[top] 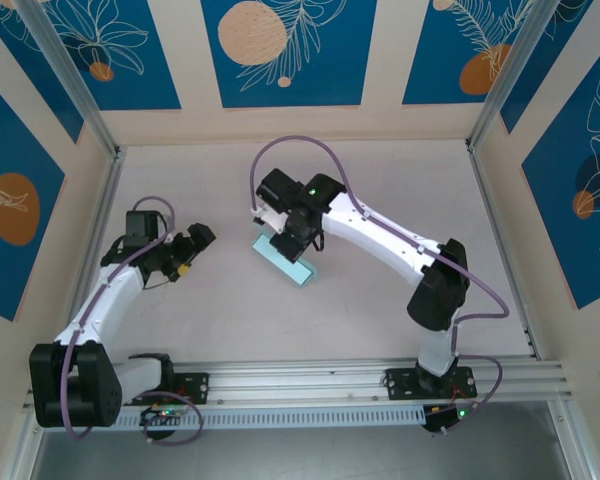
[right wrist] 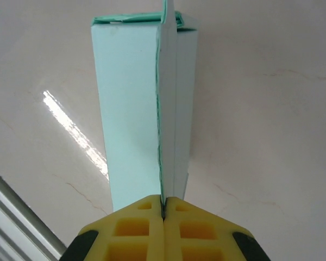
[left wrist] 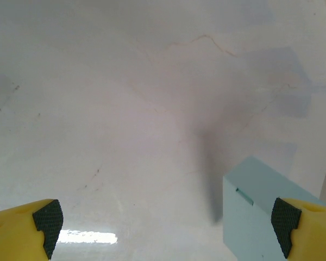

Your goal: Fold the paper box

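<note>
The right end effector [right wrist: 163, 211] pinches a thin raised edge of the paper box [right wrist: 131, 109], its jaws pressed tight together on the card. The pale mint box stretches straight away from its tips. The box lies near the middle of the worktop [top: 400, 170], directly beneath that end effector. The left end effector [left wrist: 165, 223], jaws spread wide and holding nothing, hovers toward the worktop's left edge. The box sits off to its right, apart from it.

Matt card paper box [right wrist: 131, 109] on glossy, perhaps laminate, table [right wrist: 261, 109].
</note>
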Controlling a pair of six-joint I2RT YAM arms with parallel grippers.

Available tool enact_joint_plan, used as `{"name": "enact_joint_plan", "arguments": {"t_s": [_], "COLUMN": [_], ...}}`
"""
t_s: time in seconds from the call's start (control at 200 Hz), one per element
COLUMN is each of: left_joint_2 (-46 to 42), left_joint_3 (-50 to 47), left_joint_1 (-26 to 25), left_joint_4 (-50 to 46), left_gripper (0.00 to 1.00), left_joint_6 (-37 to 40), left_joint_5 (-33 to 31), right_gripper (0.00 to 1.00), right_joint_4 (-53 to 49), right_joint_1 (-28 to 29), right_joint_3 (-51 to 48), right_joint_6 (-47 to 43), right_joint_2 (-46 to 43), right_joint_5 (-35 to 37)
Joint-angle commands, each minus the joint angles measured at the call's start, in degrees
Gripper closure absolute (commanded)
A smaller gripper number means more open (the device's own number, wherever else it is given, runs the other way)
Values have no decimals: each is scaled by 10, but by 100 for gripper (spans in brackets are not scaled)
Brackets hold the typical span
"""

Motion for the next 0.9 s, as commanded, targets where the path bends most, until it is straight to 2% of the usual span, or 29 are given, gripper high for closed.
{"name": "enact_joint_plan", "arguments": {"t_s": [0.0,0.19,0.41,0.585,0.675,0.72,0.895], "left_joint_2": [11,19,61,96,118,131,185], "left_joint_3": [-14,-33,-20,-9,-5,-2,10], "left_joint_1": [9,9,9,9,9,9,8], "left_joint_4": [35,81,112,151,191,213,294], "left_gripper": [0,0,0,1,5,7,16], "left_joint_6": [-4,-15,-26,-29,-37,-42,-85], "left_joint_5": [43,49,50,47,51,55,86], "right_gripper": [100,100,100,100,91,82,77], "right_joint_4": [-41,-51,-103,-106,-94,-90,-89], "right_joint_1": [-8,-20,-48,-52,-53,-53,-51], "right_joint_3": [53,123,242,258,260,263,284], "right_joint_6": [-48,-78,-99,-103,-98,-95,-87], "right_joint_2": [39,103,188,223,227,228,240], "right_joint_5": [-104,-62,-79,-58,-56,-53,-50]}}
